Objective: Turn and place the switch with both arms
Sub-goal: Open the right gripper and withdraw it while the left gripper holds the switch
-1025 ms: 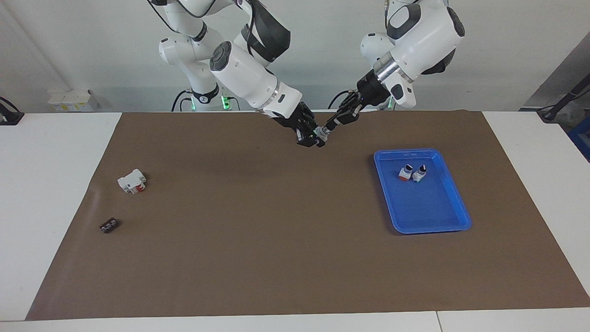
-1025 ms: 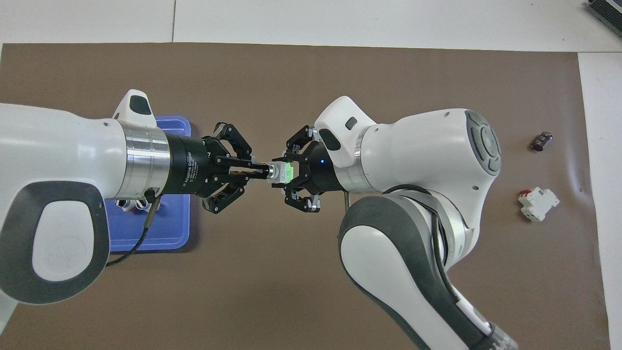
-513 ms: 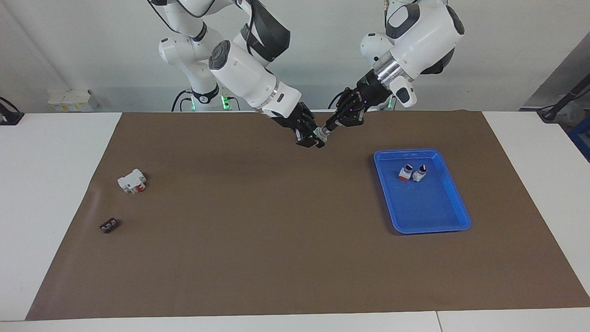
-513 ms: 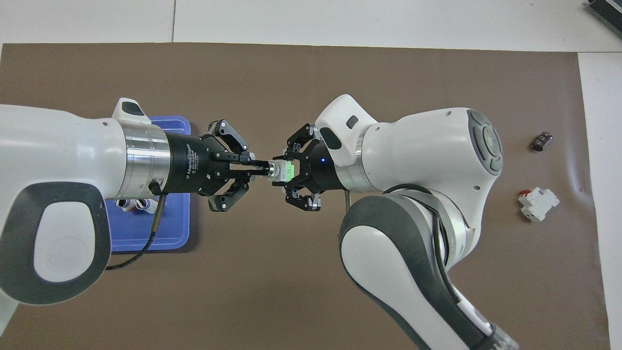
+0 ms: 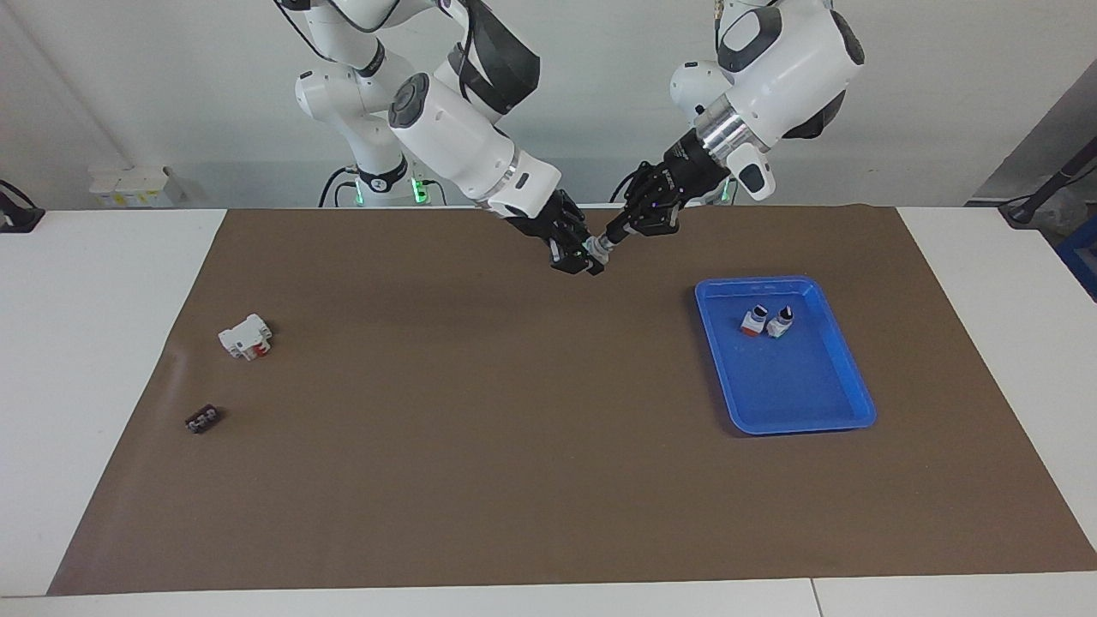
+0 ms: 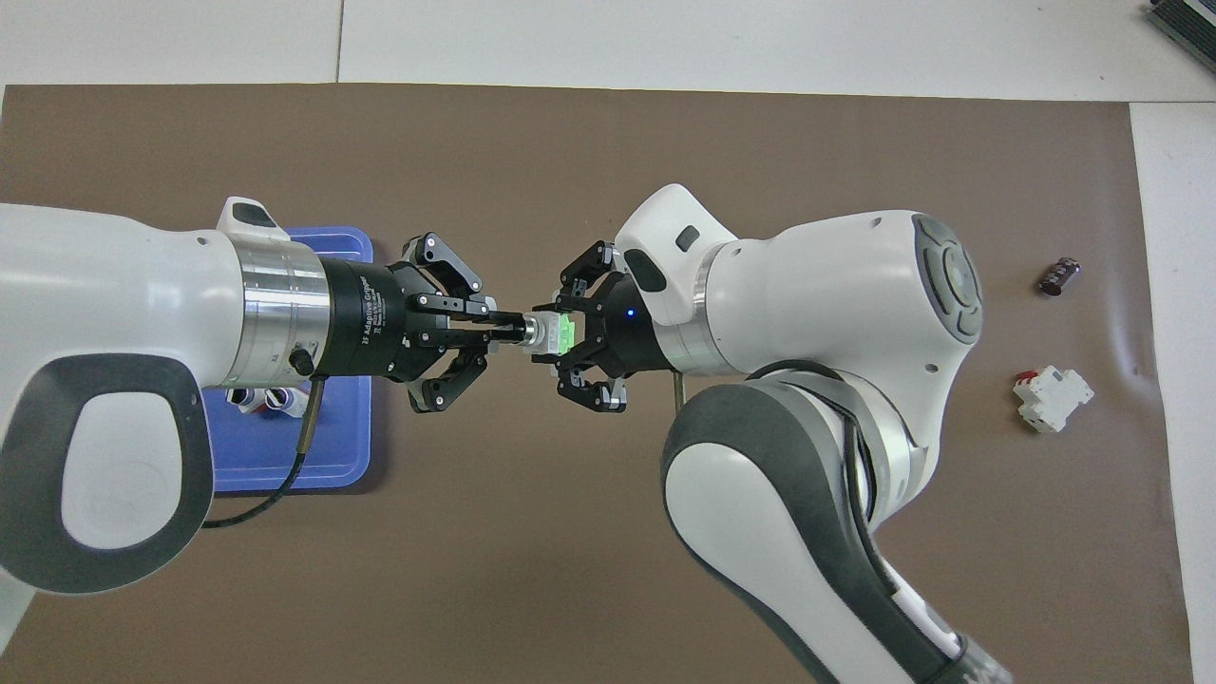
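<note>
The switch point(image 6: 548, 333) hangs in the air between both grippers, over about the middle of the brown mat. It is tilted, knob end higher, with its green block end in my right gripper point(image 6: 570, 333) and its black knob tip in my left gripper point(image 6: 509, 332). Both grippers are shut on it, tip to tip. In the facing view the switch point(image 5: 595, 248) shows as a small pale piece between the right gripper point(image 5: 583, 257) and the left gripper point(image 5: 608, 239), clear above the mat.
A blue tray point(image 5: 844, 364) lies toward the left arm's end and holds two similar switches point(image 5: 754, 320) point(image 5: 781, 321); in the overhead view the left arm partly covers the tray point(image 6: 285, 456). A white-and-red block point(image 5: 246, 337) and a small dark part point(image 5: 202, 419) lie toward the right arm's end.
My left wrist has turned about its own axis while its fingers stay on the knob tip. The right gripper and the switch have stayed in place.
</note>
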`<state>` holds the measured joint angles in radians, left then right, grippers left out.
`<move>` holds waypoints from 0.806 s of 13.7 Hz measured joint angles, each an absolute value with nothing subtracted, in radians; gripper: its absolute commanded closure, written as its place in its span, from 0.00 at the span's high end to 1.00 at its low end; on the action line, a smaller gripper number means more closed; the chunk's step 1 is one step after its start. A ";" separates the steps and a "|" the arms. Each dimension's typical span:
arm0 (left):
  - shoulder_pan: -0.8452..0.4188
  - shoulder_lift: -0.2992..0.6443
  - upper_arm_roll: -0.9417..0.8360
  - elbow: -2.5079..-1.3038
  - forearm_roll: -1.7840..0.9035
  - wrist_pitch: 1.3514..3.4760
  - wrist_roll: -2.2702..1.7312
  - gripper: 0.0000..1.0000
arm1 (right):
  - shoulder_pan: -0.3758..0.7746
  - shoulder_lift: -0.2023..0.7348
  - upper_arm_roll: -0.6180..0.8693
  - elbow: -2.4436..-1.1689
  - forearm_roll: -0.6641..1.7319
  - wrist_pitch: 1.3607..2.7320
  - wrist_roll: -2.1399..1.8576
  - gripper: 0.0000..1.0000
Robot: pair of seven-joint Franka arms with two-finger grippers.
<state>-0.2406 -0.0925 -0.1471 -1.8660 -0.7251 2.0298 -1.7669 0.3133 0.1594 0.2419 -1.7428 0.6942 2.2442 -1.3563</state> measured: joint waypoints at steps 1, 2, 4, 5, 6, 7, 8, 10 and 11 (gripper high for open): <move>-0.240 -0.092 -0.147 -1.866 -0.725 2.029 -1.772 0.00 | 0.313 0.159 0.242 -1.743 0.694 2.244 -1.356 0.00; -0.240 -0.093 -0.147 -1.866 -0.725 2.028 -1.776 0.00 | 0.314 0.159 0.242 -1.743 0.694 2.244 -1.356 0.00; -0.238 -0.093 -0.147 -1.866 -0.725 2.023 -1.780 0.00 | 0.315 0.160 0.242 -1.743 0.693 2.244 -1.355 0.00; -0.235 -0.093 -0.147 -1.866 -0.725 2.019 -1.781 0.00 | 0.316 0.160 0.242 -1.743 0.694 2.244 -1.351 0.99; -0.231 -0.093 -0.148 -1.866 -0.722 2.012 -1.781 0.00 | 0.319 0.161 0.243 -1.743 0.693 2.244 -1.339 1.00; -0.225 -0.093 -0.147 -1.865 -0.708 2.012 -1.781 0.00 | 0.320 0.162 0.243 -1.745 0.684 2.244 -1.328 1.00; -0.214 -0.094 -0.146 -1.865 -0.693 2.012 -1.781 0.00 | 0.319 0.162 0.243 -1.747 0.670 2.244 -1.322 1.00; -0.194 -0.094 -0.142 -1.865 -0.678 2.013 -1.775 0.00 | 0.308 0.155 0.240 -1.749 0.655 2.238 -1.318 1.00; -0.189 -0.094 -0.142 -1.865 -0.667 2.013 -1.766 0.00 | 0.295 0.147 0.239 -1.749 0.650 2.230 -1.318 1.00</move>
